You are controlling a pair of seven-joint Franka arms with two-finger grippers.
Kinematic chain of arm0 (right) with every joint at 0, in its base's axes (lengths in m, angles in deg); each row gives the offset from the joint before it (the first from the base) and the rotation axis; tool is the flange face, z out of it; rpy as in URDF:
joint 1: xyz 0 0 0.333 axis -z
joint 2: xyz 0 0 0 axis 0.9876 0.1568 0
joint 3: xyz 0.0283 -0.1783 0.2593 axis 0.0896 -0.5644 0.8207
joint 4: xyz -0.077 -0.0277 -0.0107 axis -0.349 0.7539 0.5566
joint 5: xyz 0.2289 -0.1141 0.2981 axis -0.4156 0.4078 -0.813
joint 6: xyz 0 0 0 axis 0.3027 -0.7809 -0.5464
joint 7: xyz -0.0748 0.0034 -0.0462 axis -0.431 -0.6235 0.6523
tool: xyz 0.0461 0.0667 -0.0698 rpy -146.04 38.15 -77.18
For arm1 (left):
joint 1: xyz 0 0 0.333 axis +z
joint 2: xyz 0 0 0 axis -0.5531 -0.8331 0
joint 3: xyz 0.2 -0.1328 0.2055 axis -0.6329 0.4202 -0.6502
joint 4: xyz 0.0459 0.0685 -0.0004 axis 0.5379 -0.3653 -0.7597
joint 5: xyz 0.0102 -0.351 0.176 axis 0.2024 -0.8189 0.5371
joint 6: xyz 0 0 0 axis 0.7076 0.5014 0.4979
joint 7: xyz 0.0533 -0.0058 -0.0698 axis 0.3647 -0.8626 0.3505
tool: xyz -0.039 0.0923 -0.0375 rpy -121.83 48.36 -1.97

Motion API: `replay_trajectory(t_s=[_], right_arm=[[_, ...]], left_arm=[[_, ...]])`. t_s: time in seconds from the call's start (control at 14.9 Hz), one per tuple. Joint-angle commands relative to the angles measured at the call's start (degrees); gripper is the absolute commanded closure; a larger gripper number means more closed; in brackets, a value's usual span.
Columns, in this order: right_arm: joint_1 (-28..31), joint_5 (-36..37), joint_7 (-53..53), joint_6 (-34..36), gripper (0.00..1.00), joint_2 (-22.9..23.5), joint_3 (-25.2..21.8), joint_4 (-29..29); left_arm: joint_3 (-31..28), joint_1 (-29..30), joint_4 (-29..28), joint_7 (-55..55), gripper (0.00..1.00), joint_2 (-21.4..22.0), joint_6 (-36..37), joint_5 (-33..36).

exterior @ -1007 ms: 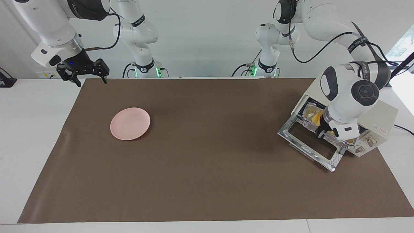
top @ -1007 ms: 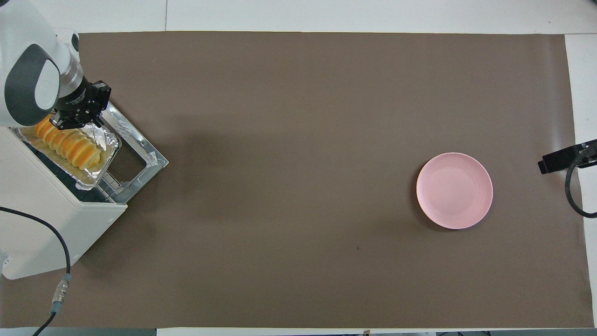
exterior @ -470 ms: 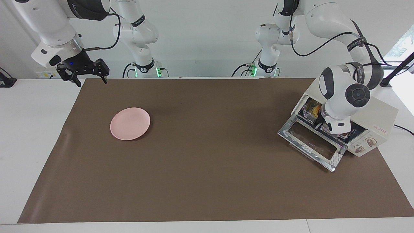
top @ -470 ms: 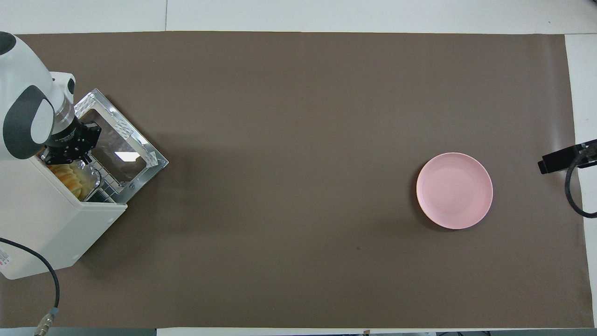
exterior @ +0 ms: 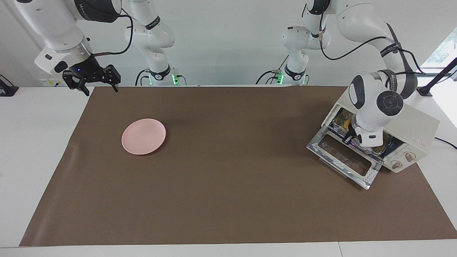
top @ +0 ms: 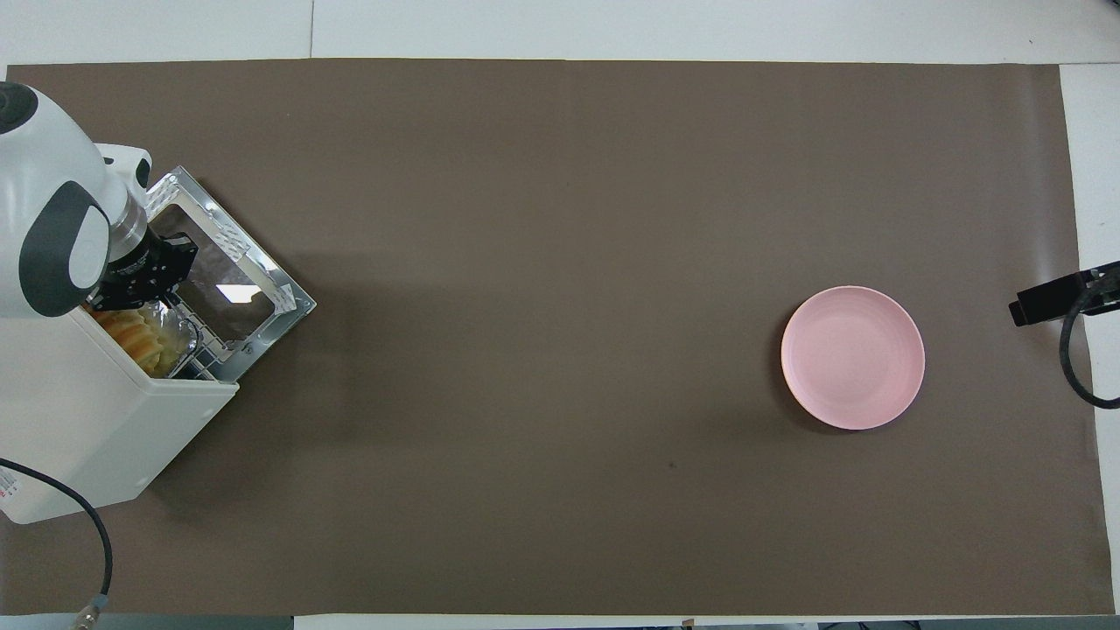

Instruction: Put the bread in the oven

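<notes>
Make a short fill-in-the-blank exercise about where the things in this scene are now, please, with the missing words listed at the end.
1. The bread lies inside the ____.
2. The oven's glass door is ____.
3. The pink plate has ____ on it.
4. The left gripper is at the oven's mouth; the ____ gripper waits by the table's edge.

Missing words: oven; open; nothing; right

Matt brown table cover [exterior: 228, 200], glossy glass oven [exterior: 414, 128] door, crinkled foil tray [top: 179, 328]

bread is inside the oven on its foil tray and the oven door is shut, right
The door is not shut: the overhead view shows it dropped open. The bread does sit on its foil tray inside the oven.
</notes>
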Motion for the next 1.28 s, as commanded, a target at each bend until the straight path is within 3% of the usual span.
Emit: replay_trajectory(t_s=[0.0,0.07,0.13,0.2,0.27,0.54,0.74,1.21], right_arm=[[0.46,0.83,1.13,-0.05,0.0,-1.29,0.45,-1.33],[0.46,0.83,1.13,-0.05,0.0,-1.29,0.45,-1.33],[0.46,0.83,1.13,-0.05,0.0,-1.21,0.45,-1.33],[0.46,0.83,1.13,-0.05,0.0,-1.29,0.53,-1.33],[0.46,0.83,1.13,-0.05,0.0,-1.21,0.45,-1.33],[0.46,0.83,1.13,-0.05,0.0,-1.29,0.45,-1.33],[0.46,0.83,1.13,-0.05,0.0,-1.29,0.45,-1.33],[0.46,0.83,1.13,-0.05,0.0,-1.29,0.45,-1.33]], left_arm=[[-0.12,0.87,-2.89,-1.59,1.0,2.53,-1.7,1.86],[-0.12,0.87,-2.89,-1.68,1.0,2.53,-1.79,1.86],[-0.12,0.96,-2.8,-1.85,0.93,2.53,-1.96,1.86],[-0.03,0.96,-2.63,-3.07,0.55,2.44,-2.14,1.86],[-0.12,0.87,-2.45,-3.35,0.01,2.35,-2.14,1.86],[-0.03,0.87,2.8,-4.22,0.0,1.56,-2.23,1.86],[0.23,0.87,8.0,-8.26,0.0,2.61,2.41,0.81],[0.14,0.08,7.57,-36.99,0.0,18.59,21.92,-2.53]])
